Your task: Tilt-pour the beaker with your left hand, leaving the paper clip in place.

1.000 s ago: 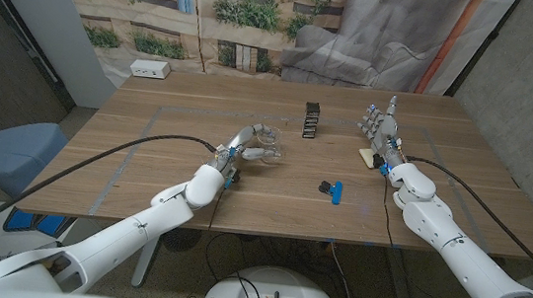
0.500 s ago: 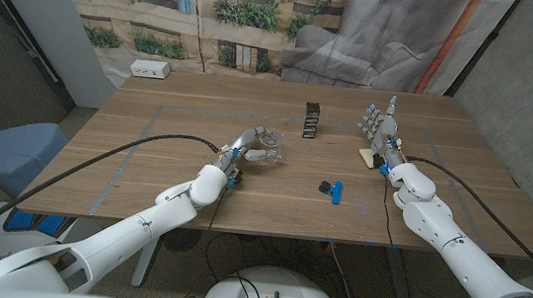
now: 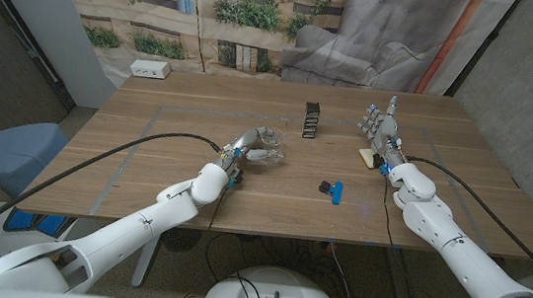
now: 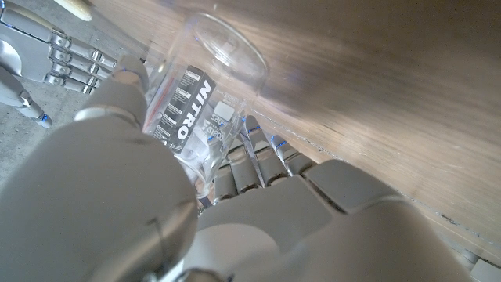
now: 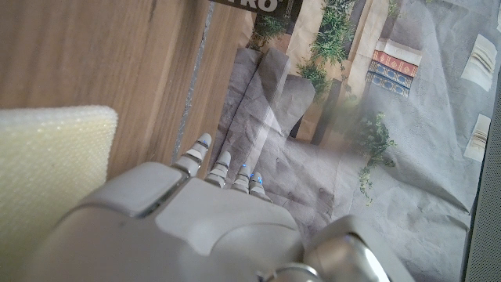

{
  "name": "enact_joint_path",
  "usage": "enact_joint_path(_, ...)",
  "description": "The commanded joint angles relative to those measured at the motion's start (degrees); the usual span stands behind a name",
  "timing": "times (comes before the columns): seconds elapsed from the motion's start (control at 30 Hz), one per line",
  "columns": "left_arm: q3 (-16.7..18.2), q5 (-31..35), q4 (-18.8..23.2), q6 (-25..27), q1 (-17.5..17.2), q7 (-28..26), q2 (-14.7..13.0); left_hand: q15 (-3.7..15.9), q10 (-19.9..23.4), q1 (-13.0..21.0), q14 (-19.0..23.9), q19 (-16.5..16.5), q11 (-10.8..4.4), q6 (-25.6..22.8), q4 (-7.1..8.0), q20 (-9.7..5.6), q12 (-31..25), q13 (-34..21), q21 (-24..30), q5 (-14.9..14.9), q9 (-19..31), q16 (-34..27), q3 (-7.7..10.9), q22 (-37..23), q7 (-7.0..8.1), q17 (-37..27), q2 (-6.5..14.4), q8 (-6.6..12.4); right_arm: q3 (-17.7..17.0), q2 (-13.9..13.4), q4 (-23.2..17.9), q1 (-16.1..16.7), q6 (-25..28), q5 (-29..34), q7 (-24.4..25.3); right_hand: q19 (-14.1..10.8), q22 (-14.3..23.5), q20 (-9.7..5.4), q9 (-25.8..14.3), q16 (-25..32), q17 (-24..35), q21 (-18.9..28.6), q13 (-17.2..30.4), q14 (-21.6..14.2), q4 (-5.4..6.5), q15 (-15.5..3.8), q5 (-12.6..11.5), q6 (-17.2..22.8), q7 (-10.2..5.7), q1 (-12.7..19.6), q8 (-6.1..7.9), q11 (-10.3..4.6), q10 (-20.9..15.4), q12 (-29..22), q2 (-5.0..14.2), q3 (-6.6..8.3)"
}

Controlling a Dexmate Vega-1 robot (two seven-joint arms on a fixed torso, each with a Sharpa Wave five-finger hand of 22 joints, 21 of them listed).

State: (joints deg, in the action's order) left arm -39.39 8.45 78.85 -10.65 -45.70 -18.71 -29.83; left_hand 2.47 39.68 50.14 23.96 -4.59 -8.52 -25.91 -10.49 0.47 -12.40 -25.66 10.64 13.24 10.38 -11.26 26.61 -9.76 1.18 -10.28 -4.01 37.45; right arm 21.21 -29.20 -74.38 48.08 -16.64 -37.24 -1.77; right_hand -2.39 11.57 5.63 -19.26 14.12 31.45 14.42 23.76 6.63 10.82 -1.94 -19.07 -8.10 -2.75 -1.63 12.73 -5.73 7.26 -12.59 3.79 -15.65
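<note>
My left hand (image 3: 245, 147) grips a clear beaker (image 3: 267, 151) just left of the table's middle, and the beaker leans over to the right. In the left wrist view the fingers (image 4: 258, 160) wrap the beaker (image 4: 205, 94), and a black box shows through its wall. A blue and black paper clip (image 3: 332, 189) lies on the wood to the right of the beaker, apart from both hands. My right hand (image 3: 379, 127) stands at the right with fingers apart and nothing in it.
A pale yellow sponge (image 3: 367, 157) lies beside my right wrist, also seen in the right wrist view (image 5: 47, 168). A small black box (image 3: 311, 120) stands behind the beaker. At the far left edge sits a white power strip (image 3: 150, 69).
My left hand has turned slightly with the beaker in it. The paper clip and my right hand have not moved.
</note>
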Motion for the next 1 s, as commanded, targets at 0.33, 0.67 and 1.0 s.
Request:
enact_joint_path(0.33, 0.4, -1.14, 0.68, 1.01, -0.42, 0.73, -1.39, 2.8, -5.17, -9.28, -1.8, -1.12, 1.09, 0.71, 0.39, 0.69, 1.07, 1.63, 0.51, -0.39, -0.21, 0.36, -0.6, -0.16, 4.22, -0.12, 6.3, -5.08, 0.0, 0.01, 0.02, 0.0, -0.03, 0.01, 0.0, -0.05, 0.26, 0.37, -0.09, 0.17, 0.33, 0.41, 0.29, 0.21, -0.02, -1.23, -0.35, -0.32, -0.04, 0.37, 0.32, 0.16, 0.53, -0.35, 4.91, -0.4)
enact_joint_path(0.67, 0.22, -1.41, 0.78, 1.26, -0.02, 1.81, -1.68, 1.79, -8.87, -9.49, -4.65, -0.24, 1.57, 3.06, 0.36, 0.96, 1.39, 3.23, 0.2, -0.36, -0.2, 0.92, -1.2, -0.17, 3.89, 0.0, 4.44, -8.83, 0.01, 0.05, 0.14, -0.04, -0.1, 0.02, -0.05, -0.05, 0.26, 0.37, -0.09, 0.17, 0.33, 0.41, 0.29, 0.21, -0.02, -1.23, -0.35, -0.32, -0.04, 0.37, 0.32, 0.16, 0.53, -0.35, 4.91, -0.4)
enact_joint_path(1.0, -0.14, -1.27, 0.67, 0.58, 0.71, 3.43, -2.27, 1.17, -13.21, -10.4, -7.99, 1.06, 2.64, 4.71, 0.61, 0.68, 1.57, 4.96, 0.01, -0.5, -0.13, 1.11, -2.22, -0.16, 3.75, 0.04, 2.05, -12.25, 0.01, 0.05, 0.13, -0.03, -0.1, 0.02, -0.04, -0.05, 0.26, 0.37, -0.09, 0.17, 0.33, 0.41, 0.29, 0.21, -0.02, -1.23, -0.35, -0.32, -0.04, 0.37, 0.32, 0.16, 0.53, -0.35, 4.91, -0.4)
